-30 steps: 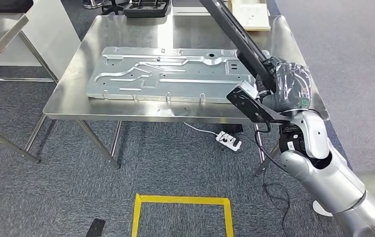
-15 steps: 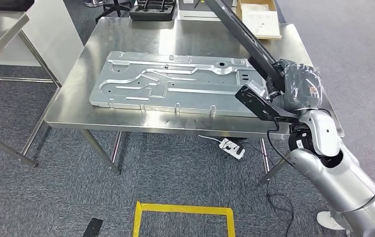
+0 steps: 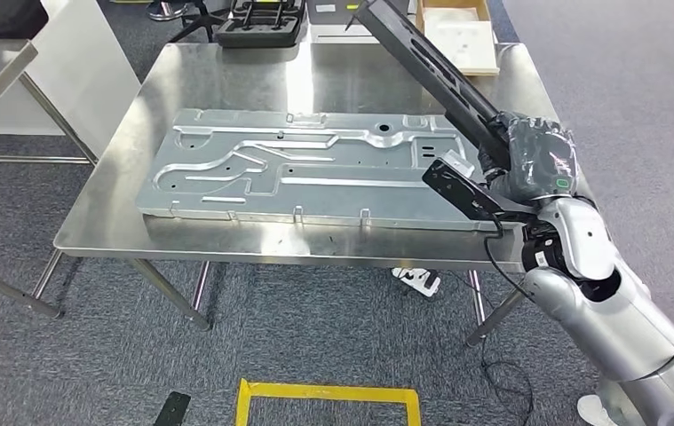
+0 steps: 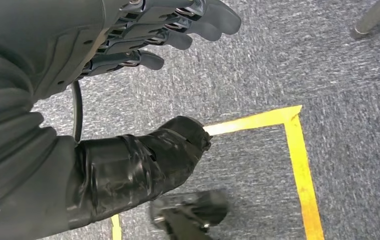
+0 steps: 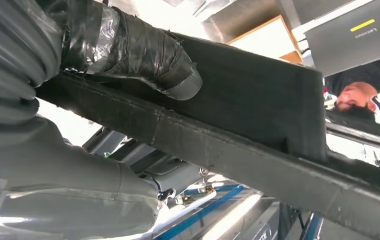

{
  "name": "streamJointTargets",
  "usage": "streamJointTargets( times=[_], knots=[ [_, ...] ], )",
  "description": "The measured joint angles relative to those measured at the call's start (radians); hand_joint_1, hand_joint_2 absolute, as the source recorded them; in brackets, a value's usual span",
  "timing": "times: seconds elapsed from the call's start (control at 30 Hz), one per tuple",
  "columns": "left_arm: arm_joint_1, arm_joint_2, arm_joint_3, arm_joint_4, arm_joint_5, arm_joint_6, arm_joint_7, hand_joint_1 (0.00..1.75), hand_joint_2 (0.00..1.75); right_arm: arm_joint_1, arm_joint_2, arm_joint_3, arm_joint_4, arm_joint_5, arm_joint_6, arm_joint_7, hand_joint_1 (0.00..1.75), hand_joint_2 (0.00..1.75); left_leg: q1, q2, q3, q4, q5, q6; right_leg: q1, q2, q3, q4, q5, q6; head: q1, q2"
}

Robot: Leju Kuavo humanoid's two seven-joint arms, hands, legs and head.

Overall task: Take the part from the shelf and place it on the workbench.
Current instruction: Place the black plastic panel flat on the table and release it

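Part: a long black bar, gripped at its lower end by my right hand and slanting up and away over the right side of the workbench, its far end above the bench's back edge. From the right wrist, my taped thumb presses on the bar's flat face, the fingers wrapped round it. Panel: a large stamped metal sheet lying flat on the bench, its right end just beside my right hand. Left hand: hanging over the grey carpet, fingers apart and lightly curled, holding nothing; yellow floor tape lies beneath it. On the bench's back edge: a black tray and a pale flat box.
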Motion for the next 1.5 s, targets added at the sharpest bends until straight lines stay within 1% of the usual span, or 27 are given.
streamJointTargets(
  times=[0.03,0.1,0.17,0.27,0.33,0.4,0.43,0.47,0.53,0.57,0.6,0.73,0.8,0.83,0.9,0.93,0.97,1.0,1.07,1.1,1.13,1.2,1.3,1.37,1.43,1.47,1.5],
  knots=[
    [0.001,0.002,0.0,0.0,-0.002,0.002,0.005,0.0,1.75,0.0,0.0,0.0,0.0,-0.001,0.011,0.0,1.75,1.75,-0.002,0.0,0.017,-0.066,0.05,0.007,0.001,0.0,0.011,-0.001,-0.009,0.001,0.0,0.0],
    [0.001,0.009,-0.002,0.0,-0.008,0.004,0.022,0.0,1.75,-0.001,0.0,0.002,0.002,0.002,0.034,-0.003,1.75,1.75,-0.009,0.001,0.049,-0.162,0.104,0.02,0.003,0.001,0.027,-0.002,-0.023,0.006,0.001,0.0],
    [0.002,0.021,-0.004,0.0,-0.011,0.007,0.043,0.0,1.75,0.001,0.0,0.006,0.006,0.008,0.053,-0.008,1.75,1.75,-0.017,0.0,0.062,-0.183,0.104,0.028,0.0,0.003,0.033,-0.005,-0.032,0.017,0.0,0.0],
    [0.003,0.047,-0.004,0.0,-0.01,0.02,0.064,0.0,1.75,0.006,0.0,0.015,0.014,0.015,0.067,-0.014,1.75,1.75,-0.011,0.0,0.087,-0.204,0.106,0.037,-0.001,0.001,0.031,0.01,-0.051,0.033,0.001,0.0],
    [0.005,0.07,-0.004,0.0,-0.009,0.035,0.072,0.0,1.75,0.009,-0.003,0.018,0.02,0.017,0.071,-0.017,1.75,1.75,-0.007,0.001,0.105,-0.214,0.098,0.044,-0.003,-0.001,-0.02,0.1,-0.084,0.039,0.002,0.0],
    [0.008,0.096,-0.004,-0.001,-0.002,0.052,0.077,0.0,1.75,0.018,-0.007,0.021,0.025,0.019,0.075,-0.02,1.75,1.75,-0.007,0.001,0.119,-0.212,0.082,0.047,-0.007,-0.002,-0.105,0.226,-0.112,0.045,0.002,0.0],
    [0.012,0.108,-0.004,-0.003,0.005,0.062,0.078,0.0,1.75,0.025,-0.009,0.024,0.028,0.02,0.079,-0.021,1.75,1.75,-0.006,0.0,0.127,-0.209,0.073,0.046,-0.01,-0.002,-0.139,0.26,-0.104,0.049,0.002,0.0],
    [0.016,0.119,-0.004,-0.005,0.013,0.07,0.079,0.0,1.75,0.032,-0.011,0.025,0.031,0.021,0.084,-0.023,1.75,1.75,-0.004,-0.001,0.137,-0.205,0.062,0.044,-0.013,-0.002,-0.155,0.259,-0.077,0.052,0.002,0.0],
    [0.022,0.14,-0.004,-0.011,0.034,0.084,0.077,0.0,1.75,0.041,-0.015,0.027,0.035,0.022,0.099,-0.025,1.75,1.75,0.0,-0.003,0.156,-0.192,0.035,0.036,-0.02,-0.004,-0.137,0.161,0.013,0.058,0.002,0.0],
    [0.024,0.15,-0.002,-0.014,0.049,0.089,0.074,0.0,1.75,0.042,-0.018,0.027,0.039,0.022,0.109,-0.026,1.75,1.75,0.0,-0.005,0.161,-0.183,0.022,0.03,-0.021,-0.004,-0.119,0.11,0.044,0.059,0.003,0.0],
    [0.025,0.157,0.002,-0.016,0.066,0.093,0.07,0.0,1.75,0.042,-0.021,0.028,0.041,0.022,0.119,-0.026,1.75,1.75,-0.001,-0.006,0.162,-0.175,0.011,0.023,-0.021,-0.004,-0.103,0.068,0.057,0.055,0.003,0.0],
    [0.03,0.176,0.029,-0.024,0.11,0.102,0.055,0.0,1.75,0.059,-0.033,0.03,0.05,0.02,0.142,-0.023,1.75,1.75,-0.002,-0.008,0.157,-0.167,-0.005,0.005,-0.016,0.0,-0.089,0.038,0.037,0.028,0.0,0.0],
    [0.032,0.18,0.037,-0.028,0.115,0.103,0.052,0.0,1.75,0.062,-0.037,0.03,0.052,0.02,0.143,-0.022,1.75,1.75,0.0,-0.004,0.14,-0.126,-0.027,-0.002,-0.017,0.0,-0.08,0.036,0.03,0.016,-0.002,0.0],
    [0.032,0.182,0.041,-0.029,0.115,0.103,0.051,0.0,1.75,0.062,-0.039,0.03,0.053,0.02,0.143,-0.022,1.75,1.75,0.001,-0.002,0.113,-0.073,-0.048,-0.006,-0.018,0.0,-0.074,0.035,0.026,0.01,-0.003,0.0],
    [0.033,0.185,0.05,-0.031,0.116,0.103,0.051,0.0,1.75,0.064,-0.04,0.031,0.056,0.02,0.143,-0.023,1.75,1.75,0.002,0.0,0.029,0.065,-0.086,-0.011,-0.015,0.0,-0.065,0.034,0.017,0.004,-0.005,0.0],
    [0.035,0.186,0.053,-0.033,0.117,0.103,0.051,0.0,1.75,0.066,-0.041,0.032,0.057,0.02,0.144,-0.023,1.75,1.75,0.002,0.0,-0.009,0.113,-0.089,-0.012,-0.013,0.0,-0.059,0.034,0.012,0.002,-0.004,0.0],
    [0.037,0.186,0.055,-0.035,0.118,0.103,0.05,0.0,1.75,0.068,-0.041,0.034,0.059,0.02,0.145,-0.023,1.75,1.75,0.002,0.0,-0.03,0.127,-0.073,-0.011,-0.011,0.0,-0.052,0.034,0.007,0.001,-0.005,0.0],
    [0.039,0.186,0.057,-0.035,0.121,0.103,0.049,0.0,1.75,0.07,-0.041,0.035,0.06,0.018,0.148,-0.023,1.75,1.75,0.002,0.0,-0.033,0.103,-0.04,-0.008,-0.009,0.001,-0.043,0.034,0.001,0.001,-0.005,0.0],
    [0.041,0.186,0.066,-0.037,0.138,0.102,0.039,0.0,1.75,0.071,-0.042,0.036,0.062,0.01,0.168,-0.021,1.75,1.75,0.001,-0.001,0.008,-0.026,0.052,0.003,-0.007,0.002,-0.023,0.033,-0.011,0.003,-0.004,0.0],
    [0.042,0.187,0.074,-0.037,0.151,0.102,0.031,0.0,1.75,0.071,-0.043,0.036,0.064,0.002,0.182,-0.02,1.75,1.75,-0.002,-0.001,0.033,-0.088,0.081,0.008,-0.006,0.003,-0.016,0.033,-0.016,0.006,-0.004,0.0],
    [0.041,0.188,0.083,-0.037,0.165,0.103,0.022,0.0,1.75,0.072,-0.045,0.036,0.068,-0.006,0.197,-0.019,1.75,1.75,-0.005,-0.001,0.051,-0.131,0.094,0.012,-0.005,0.004,-0.013,0.031,-0.019,0.01,-0.004,0.0],
    [0.04,0.188,0.101,-0.037,0.192,0.11,0.004,0.0,1.75,0.077,-0.048,0.038,0.079,-0.022,0.219,-0.017,1.75,1.75,-0.01,0.0,0.063,-0.156,0.087,0.017,-0.004,0.005,-0.012,0.025,-0.021,0.018,-0.003,0.0],
    [0.041,0.186,0.134,-0.037,0.227,0.117,-0.038,0.0,1.75,0.088,-0.055,0.043,0.106,-0.039,0.237,-0.012,1.75,1.75,-0.003,0.001,0.076,-0.177,0.089,0.028,-0.003,0.002,-0.016,0.038,-0.035,0.033,-0.003,0.0],
    [0.043,0.185,0.156,-0.037,0.239,0.103,-0.071,0.0,1.75,0.095,-0.062,0.045,0.132,-0.051,0.247,-0.006,1.75,1.75,-0.001,0.002,0.086,-0.187,0.089,0.037,-0.004,0.0,-0.059,0.124,-0.077,0.039,-0.002,0.0],
    [0.043,0.185,0.177,-0.037,0.244,0.071,-0.091,0.0,1.75,0.108,-0.07,0.048,0.161,-0.065,0.255,0.0,1.75,1.75,-0.002,0.001,0.09,-0.186,0.084,0.043,-0.005,-0.001,-0.126,0.242,-0.116,0.042,-0.002,0.0],
    [0.044,0.184,0.187,-0.037,0.244,0.053,-0.094,0.0,1.75,0.118,-0.072,0.05,0.174,-0.071,0.256,0.001,1.75,1.75,-0.002,0.0,0.093,-0.185,0.081,0.044,-0.006,-0.001,-0.149,0.274,-0.117,0.043,-0.002,0.0],
    [0.045,0.183,0.195,-0.037,0.245,0.036,-0.094,0.0,1.75,0.126,-0.075,0.052,0.187,-0.075,0.256,0.001,1.75,1.75,-0.002,-0.002,0.096,-0.184,0.077,0.044,-0.007,-0.001,-0.154,0.269,-0.098,0.043,-0.002,0.0]
  ],
)
